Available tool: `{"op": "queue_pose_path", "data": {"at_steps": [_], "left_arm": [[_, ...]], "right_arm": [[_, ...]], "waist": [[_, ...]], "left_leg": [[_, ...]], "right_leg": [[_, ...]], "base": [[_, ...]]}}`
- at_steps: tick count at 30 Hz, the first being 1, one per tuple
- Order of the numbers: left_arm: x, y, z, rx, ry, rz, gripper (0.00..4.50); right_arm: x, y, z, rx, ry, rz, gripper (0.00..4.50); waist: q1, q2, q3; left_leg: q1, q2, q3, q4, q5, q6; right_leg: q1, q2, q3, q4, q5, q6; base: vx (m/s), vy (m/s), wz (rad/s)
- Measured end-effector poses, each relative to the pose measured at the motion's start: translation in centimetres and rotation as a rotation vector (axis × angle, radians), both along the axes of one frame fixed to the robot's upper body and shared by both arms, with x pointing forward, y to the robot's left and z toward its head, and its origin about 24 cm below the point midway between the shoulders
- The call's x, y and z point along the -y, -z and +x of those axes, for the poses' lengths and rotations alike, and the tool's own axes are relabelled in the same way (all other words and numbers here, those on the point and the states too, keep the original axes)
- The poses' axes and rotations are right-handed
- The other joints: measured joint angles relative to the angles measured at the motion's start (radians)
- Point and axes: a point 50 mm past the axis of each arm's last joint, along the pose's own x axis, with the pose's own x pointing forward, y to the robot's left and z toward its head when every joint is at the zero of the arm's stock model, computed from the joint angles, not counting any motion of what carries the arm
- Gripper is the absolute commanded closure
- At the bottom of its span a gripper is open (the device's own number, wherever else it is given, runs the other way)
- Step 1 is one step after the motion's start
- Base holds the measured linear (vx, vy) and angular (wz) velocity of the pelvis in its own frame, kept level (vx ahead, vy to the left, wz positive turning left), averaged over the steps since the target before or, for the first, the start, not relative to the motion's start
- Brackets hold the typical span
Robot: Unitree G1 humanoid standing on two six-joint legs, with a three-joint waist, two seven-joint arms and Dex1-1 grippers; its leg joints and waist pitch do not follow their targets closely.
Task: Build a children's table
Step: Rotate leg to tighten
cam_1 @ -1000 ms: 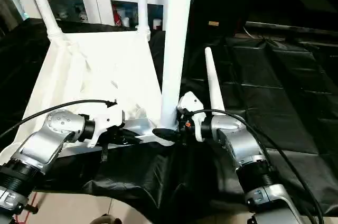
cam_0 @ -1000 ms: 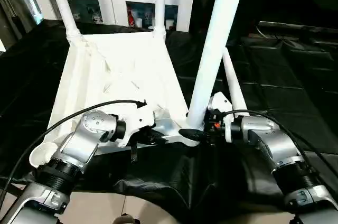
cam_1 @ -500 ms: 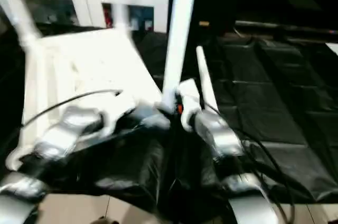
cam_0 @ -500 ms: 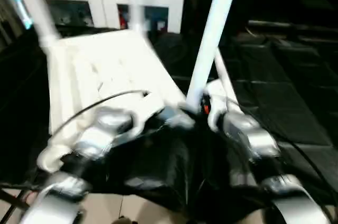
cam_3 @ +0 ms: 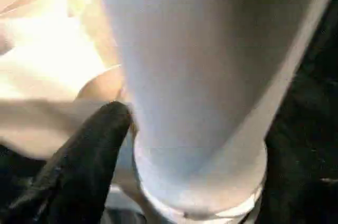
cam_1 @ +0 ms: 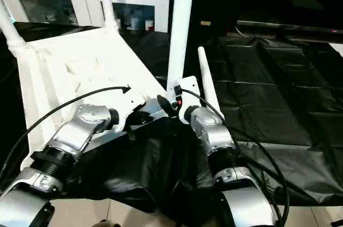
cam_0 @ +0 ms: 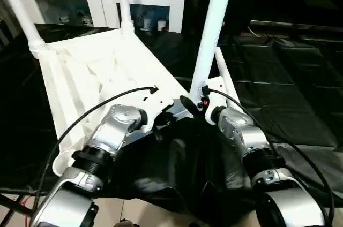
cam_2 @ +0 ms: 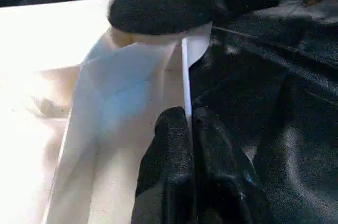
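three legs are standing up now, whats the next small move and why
Probably back the right end effector off the near right leg, which stands upright in its corner socket, then reach for the loose fourth leg lying on the black sheet beside it. The near left corner socket looks empty, and the left end effector pinches the tabletop's rim.

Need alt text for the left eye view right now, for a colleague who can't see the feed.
An upturned white children's table lies on black sheeting with three legs standing in its corner sockets. Both silver arms meet at the nearest leg: the right gripper at its base, the left gripper on the tabletop's near rim. A fourth leg lies loose beside it.
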Motion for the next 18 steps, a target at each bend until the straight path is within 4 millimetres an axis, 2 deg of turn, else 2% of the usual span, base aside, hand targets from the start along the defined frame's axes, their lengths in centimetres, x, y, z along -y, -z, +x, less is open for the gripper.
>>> {"op": "queue_pose_path", "data": {"at_steps": [4, 10, 18], "left_arm": [[-0.4, -0.2, -0.5, 0.01, 0.054, -0.002, 4.5], [-1.4, -0.3, -1.5, 0.015, 0.157, -0.003, 4.5], [-2.0, -0.3, -2.4, -0.021, 0.239, -0.007, 4.5]], "right_arm": [[0.5, -0.1, -0.3, -0.024, -0.072, -0.022, 0.49], [2.2, -0.6, -1.7, -0.024, -0.229, -0.005, 0.49], [3.5, -0.8, -3.1, -0.048, -0.407, -0.06, 0.49]], "waist": [[0.004, 0.001, 0.0], [0.029, 0.001, 0.0], [0.04, 0.002, 0.0]], "left_leg": [[0.0, 0.0, 0.0, -0.003, 0.0, 0.0], [-0.001, 0.0, 0.001, -0.01, 0.0, 0.0], [0.0, 0.0, 0.003, -0.009, 0.0, 0.0]], "right_leg": [[-0.002, 0.0, 0.0, 0.004, 0.001, -0.001], [-0.004, 0.001, 0.0, 0.004, 0.003, -0.005], [-0.004, 0.001, 0.002, 0.004, 0.0, -0.001]], "base": [[0.0, 0.0, 0.0], [0.0, 0.0, 0.0], [0.0, 0.0, 0.0]]}}
